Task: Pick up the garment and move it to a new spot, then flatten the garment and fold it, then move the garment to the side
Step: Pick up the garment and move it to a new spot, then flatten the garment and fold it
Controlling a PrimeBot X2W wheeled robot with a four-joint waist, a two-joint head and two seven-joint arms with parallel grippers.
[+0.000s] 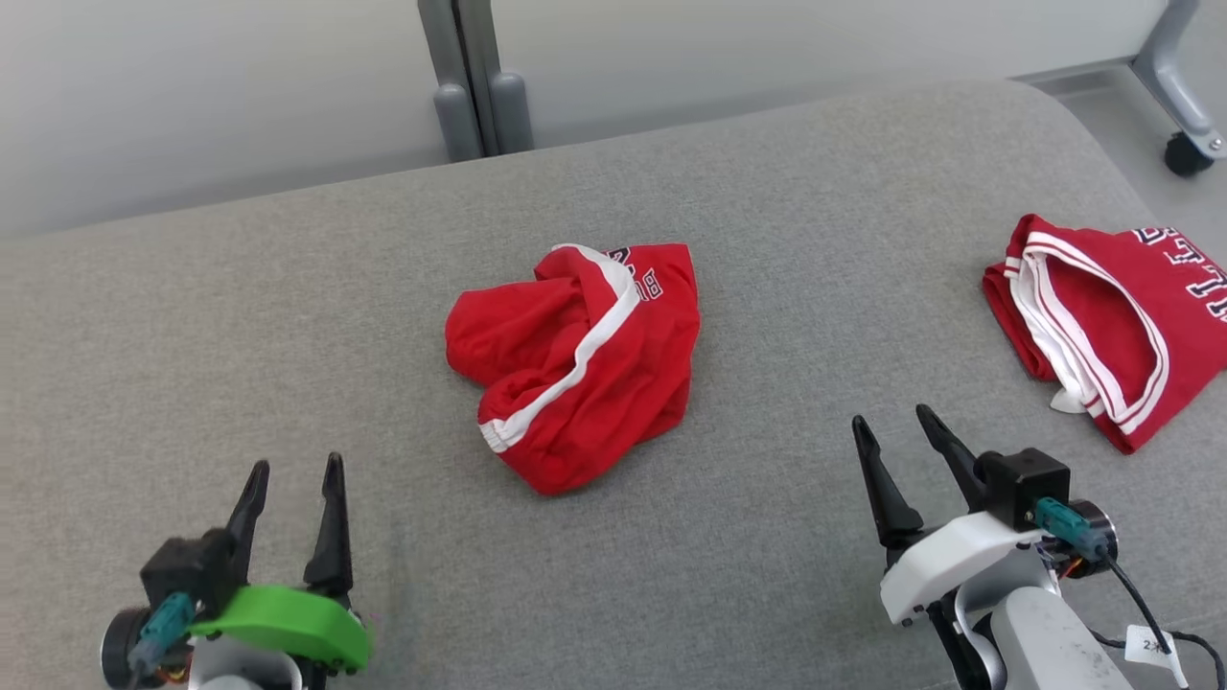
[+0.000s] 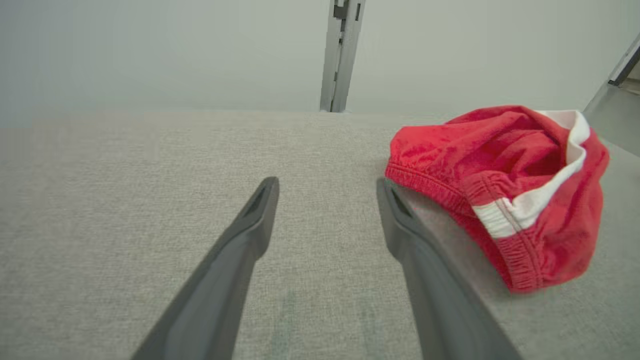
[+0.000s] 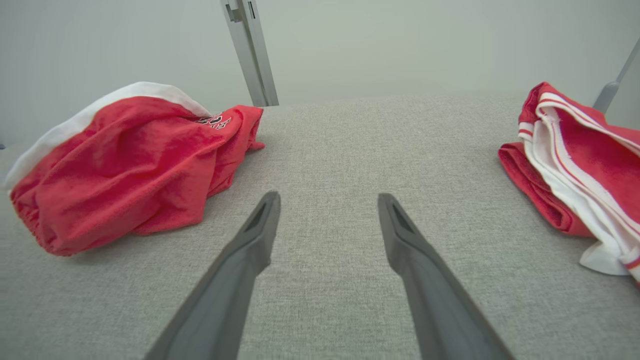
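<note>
Head view, red garment (image 1: 575,364), crumpled, white-striped

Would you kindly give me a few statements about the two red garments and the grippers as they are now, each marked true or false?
1. The crumpled red garment lies bunched near the middle of the grey surface. True.
2. The left gripper is shut on that garment. False: it is open, holds nothing and is apart from the cloth.
3. A second red garment lies off to the robot's right. True.
4. The right gripper rests on the second garment. False: it is open and apart from both garments.
5. The crumpled garment is plain red. False: a white stripe runs across it.
</note>
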